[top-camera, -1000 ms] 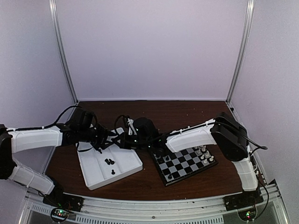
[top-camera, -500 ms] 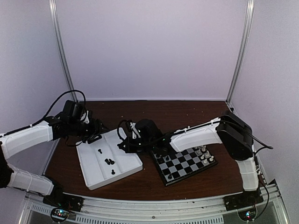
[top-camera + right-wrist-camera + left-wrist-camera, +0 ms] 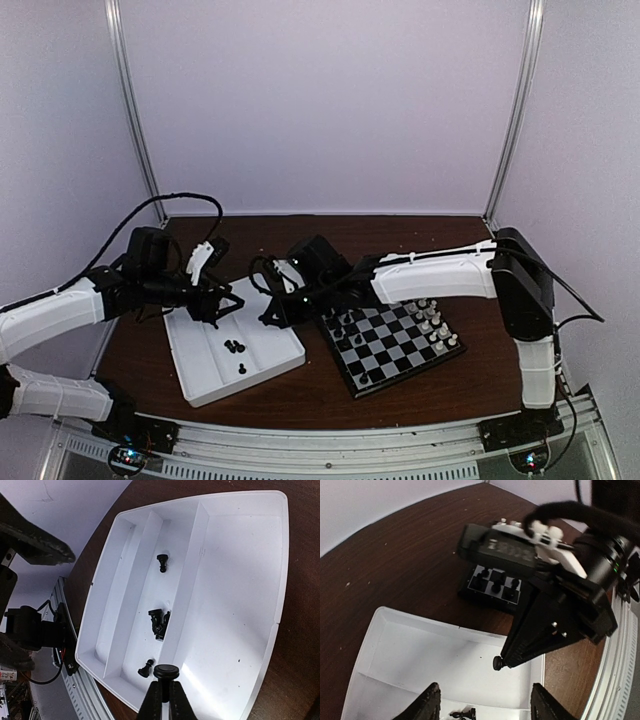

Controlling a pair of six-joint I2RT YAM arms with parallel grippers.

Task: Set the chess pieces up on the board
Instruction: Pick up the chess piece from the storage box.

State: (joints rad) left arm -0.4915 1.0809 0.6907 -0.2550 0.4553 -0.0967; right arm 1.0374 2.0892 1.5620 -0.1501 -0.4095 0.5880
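Okay, right gripper (image 3: 162,687) clamps a black piece (image 3: 166,671) over the tray (image 3: 240,580): carry it level to the board (image 3: 390,346), set it upright mid-square, then release; left gripper (image 3: 485,700) hangs open, empty, nearby.

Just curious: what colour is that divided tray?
The tray is white, clearest in the right wrist view.

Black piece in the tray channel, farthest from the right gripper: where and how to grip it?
Pinch the piece at its narrow stem, from straight above, closing across the channel. It seems to lie on its side, lengthwise between the tray walls, so side approaches look blocked.
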